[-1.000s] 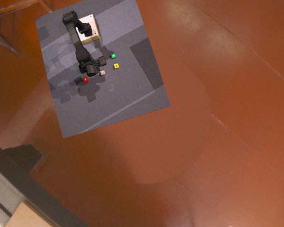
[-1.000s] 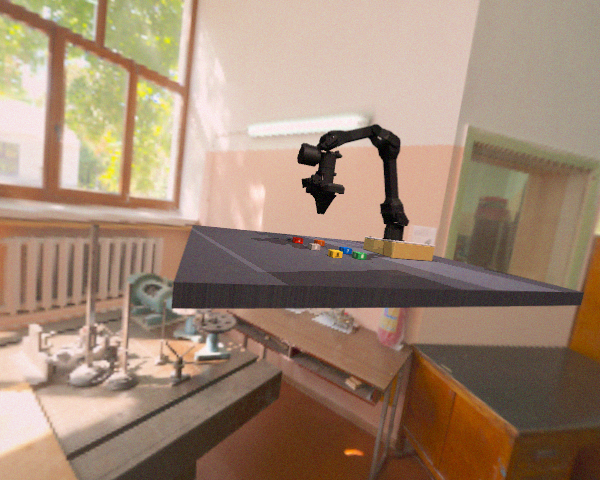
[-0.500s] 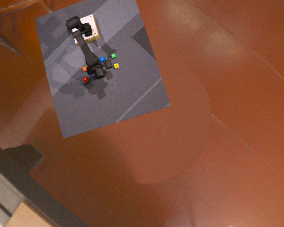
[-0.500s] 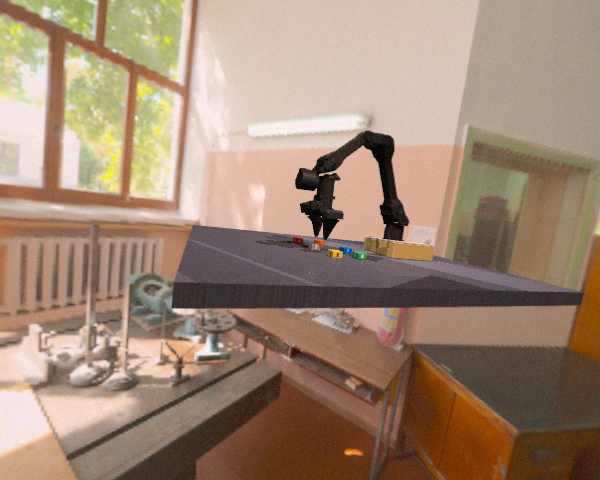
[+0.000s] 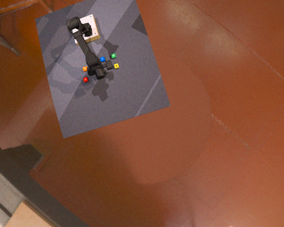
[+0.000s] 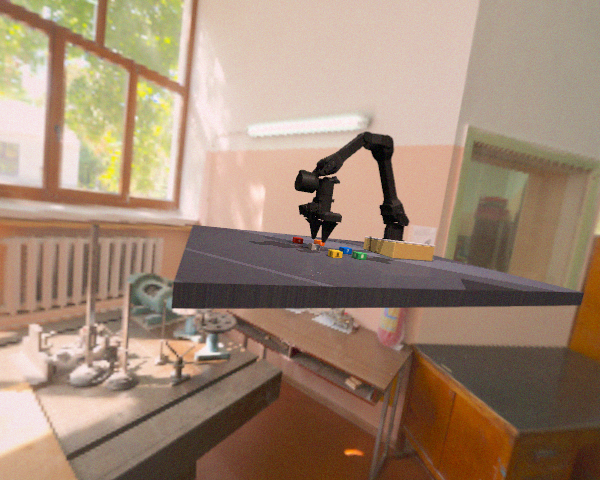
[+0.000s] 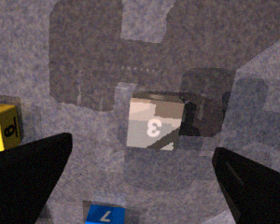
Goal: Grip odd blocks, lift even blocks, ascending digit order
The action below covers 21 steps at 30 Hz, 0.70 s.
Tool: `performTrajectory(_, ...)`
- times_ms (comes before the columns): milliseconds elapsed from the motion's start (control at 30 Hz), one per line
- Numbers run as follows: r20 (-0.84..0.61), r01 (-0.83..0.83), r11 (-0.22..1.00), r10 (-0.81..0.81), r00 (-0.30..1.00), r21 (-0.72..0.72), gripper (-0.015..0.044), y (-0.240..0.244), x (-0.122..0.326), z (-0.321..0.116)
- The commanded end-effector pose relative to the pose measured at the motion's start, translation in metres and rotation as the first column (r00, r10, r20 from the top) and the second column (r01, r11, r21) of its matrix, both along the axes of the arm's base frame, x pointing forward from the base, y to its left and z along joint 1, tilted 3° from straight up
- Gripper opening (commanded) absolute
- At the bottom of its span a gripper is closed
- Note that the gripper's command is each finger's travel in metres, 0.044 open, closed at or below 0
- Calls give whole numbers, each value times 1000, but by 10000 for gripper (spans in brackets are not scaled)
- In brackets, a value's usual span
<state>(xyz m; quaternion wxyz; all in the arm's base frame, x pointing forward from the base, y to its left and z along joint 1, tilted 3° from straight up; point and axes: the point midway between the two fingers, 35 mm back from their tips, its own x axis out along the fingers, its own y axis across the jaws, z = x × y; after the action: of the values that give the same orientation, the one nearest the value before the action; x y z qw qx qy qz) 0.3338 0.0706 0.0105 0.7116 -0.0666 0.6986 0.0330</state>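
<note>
My gripper [image 6: 319,240] [image 7: 144,148] is open and empty, its fingertips low over the table. A whitish block [image 6: 314,247] [image 7: 154,123] showing 3 lies just ahead of the fingertips in the wrist view, between their lines; the arm hides it in the top view. A blue block [image 5: 102,58] [image 6: 346,250] [image 7: 105,216] shows 7. A yellow block [image 5: 116,65] [image 6: 334,253] [image 7: 4,127] shows an underlined 6 or 9. A green block [image 5: 113,56] [image 6: 359,255], an orange block [image 5: 84,68] [image 6: 318,241] and a red block [image 5: 85,79] [image 6: 297,240] have digits I cannot read.
The dark grey table [image 5: 88,117] [image 6: 269,273] bears all the blocks. The arm's base stands on a pale board [image 5: 96,31] [image 6: 409,251] at the rear. The blue and yellow blocks are on one side of the gripper, orange and red on the other.
</note>
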Motion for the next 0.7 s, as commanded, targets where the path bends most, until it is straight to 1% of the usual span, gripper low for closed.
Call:
performTrajectory(0, 4, 2, 1000, -2, 1000, -4, 400, -1, 1, -6)
performTrajectory(433, 4, 2, 1000, -2, 1000, -4, 400, -2, 1, -24)
performTrajectory(667, 4, 2, 1000, -2, 1000, -4, 216, -2, 1, -24)
